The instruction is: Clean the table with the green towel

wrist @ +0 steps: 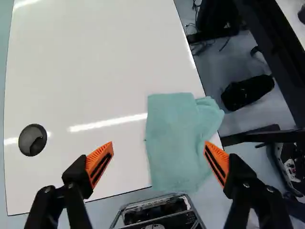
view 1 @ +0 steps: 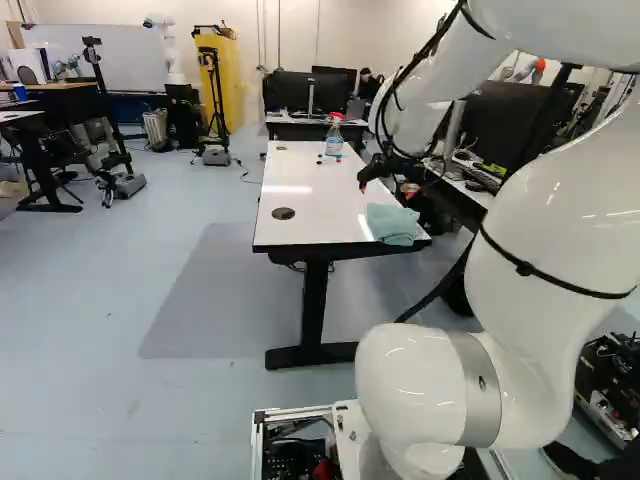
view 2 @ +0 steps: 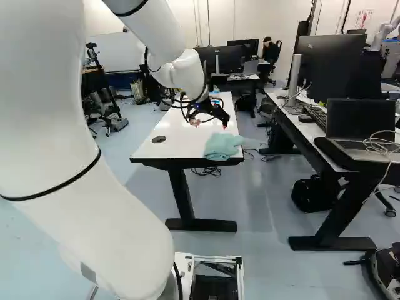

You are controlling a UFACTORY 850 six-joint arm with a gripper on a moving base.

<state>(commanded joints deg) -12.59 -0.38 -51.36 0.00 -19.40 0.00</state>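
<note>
nearest, at the foot of both base views, is the arm's lowest white joint (view 1: 412,385), with the metal frame of the base (view 2: 215,261) beside it. ahead stands the white bench (view 1: 325,228) on black legs. the green towel (wrist: 174,138) lies folded and fairly flat, with a loose part at its right side, on its near right corner, partly over the right edge and with its near end reaching past the front edge. the hand (view 2: 210,124) hangs above the bench by that corner, just off the towel and not gripping it. its two fingers stand wide apart with nothing held between the orange pads (wrist: 101,163); in the wrist view the towel lies below and ahead of the gap, nearer to one finger than the other.

left of the towel, set into the bench top, is a round dark cover (view 1: 283,213). off to the right, a black bag (view 2: 311,195) sits on the floor by a second desk (view 2: 300,131), which carries an open laptop (view 2: 362,128). toward the far end of the bench stands a clear bottle (view 1: 334,142) with a red cap, a few small dark bits beside it. beyond are black monitors (view 1: 300,92) and, farther left, a yellow cabinet (view 1: 228,85).
</note>
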